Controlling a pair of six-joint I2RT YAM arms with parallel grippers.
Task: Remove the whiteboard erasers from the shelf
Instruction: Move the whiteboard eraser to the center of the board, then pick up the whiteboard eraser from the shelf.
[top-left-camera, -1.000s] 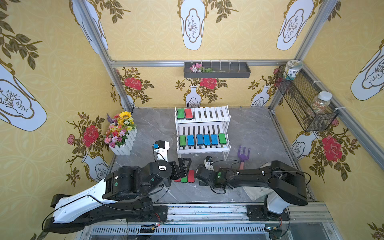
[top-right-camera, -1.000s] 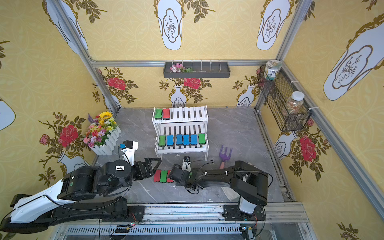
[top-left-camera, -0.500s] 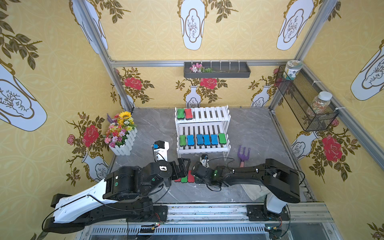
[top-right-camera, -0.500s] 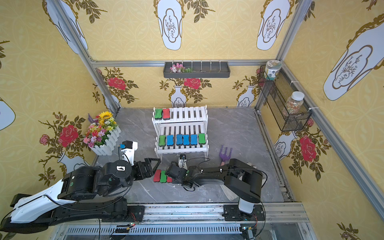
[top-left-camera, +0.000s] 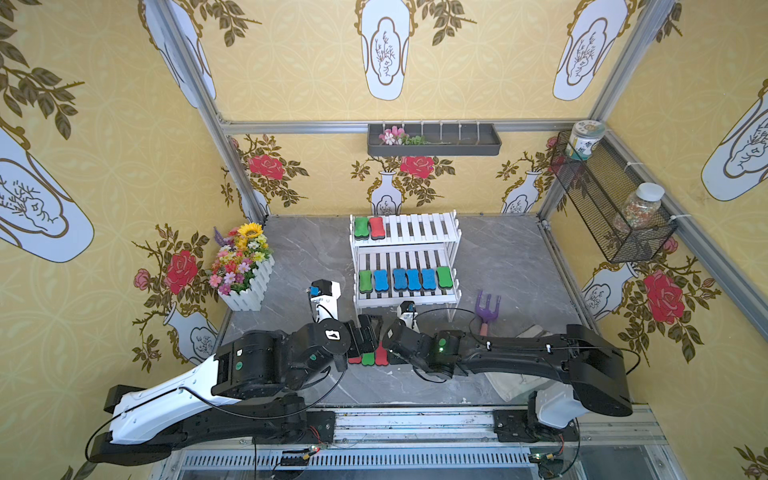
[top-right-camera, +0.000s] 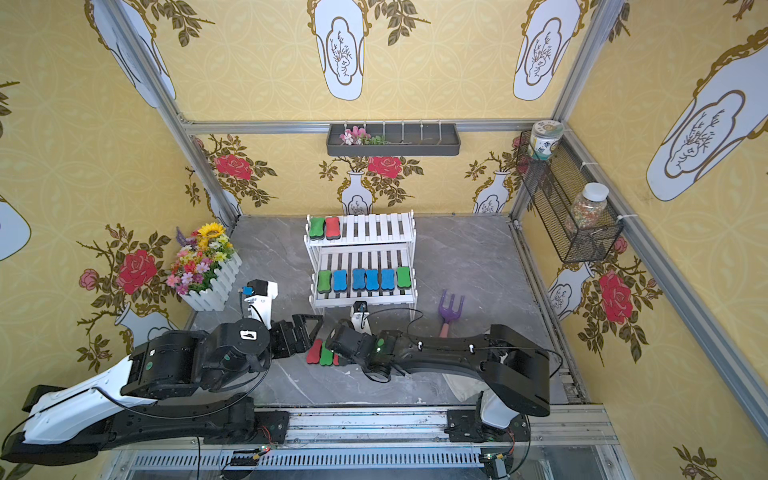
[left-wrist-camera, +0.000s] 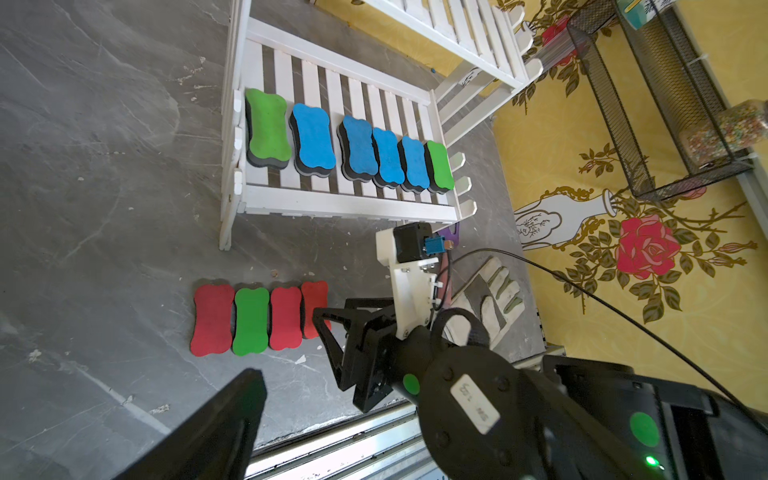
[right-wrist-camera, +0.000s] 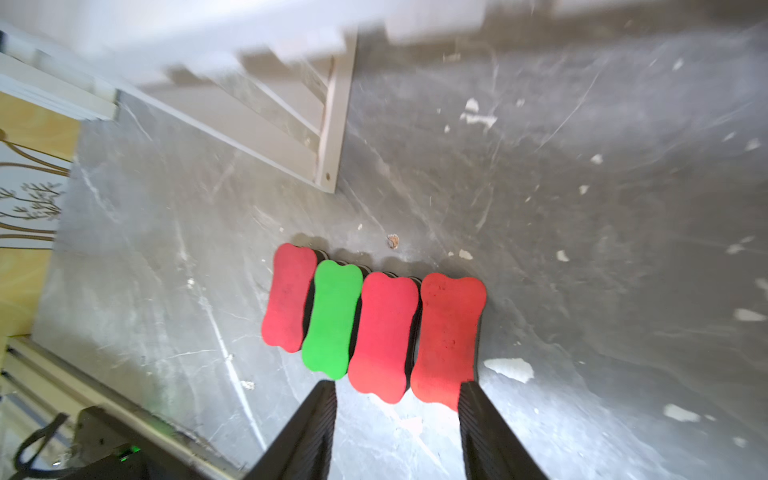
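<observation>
- Four whiteboard erasers (left-wrist-camera: 249, 320) are off: red, green, red, red, lined up touching on the grey floor (left-wrist-camera: 104, 166). They sit lower centre in both top views, just in front of the shelf (left-wrist-camera: 332, 206).
- Eight to go by my count. There's a green and red pair (top-left-camera: 369, 227) at the left end of the top tier (top-left-camera: 419, 228), plus a row of six (left-wrist-camera: 357, 153) on the lower tier (top-left-camera: 401, 257): green, four blues, green. So about a third done, I'd say.
- Right gripper (right-wrist-camera: 398, 392) hangs over the near end of the floor row. Its jaws are parted with nothing clamped, and one fingertip overlaps the end of the last red one (right-wrist-camera: 449, 332).
- Left gripper (top-right-camera: 306, 328) sits just left of that row in a top view, spread wide and empty.
- The erasers are little bone-shaped pads with a matte foam top and a dark felt layer underneath. They look squishy and should pinch fine across the narrow waist.
- The shelf is white slats with gaps, thin legs and stepped tiers. The floor looks like marbled stone with pale chips and flecks.
</observation>
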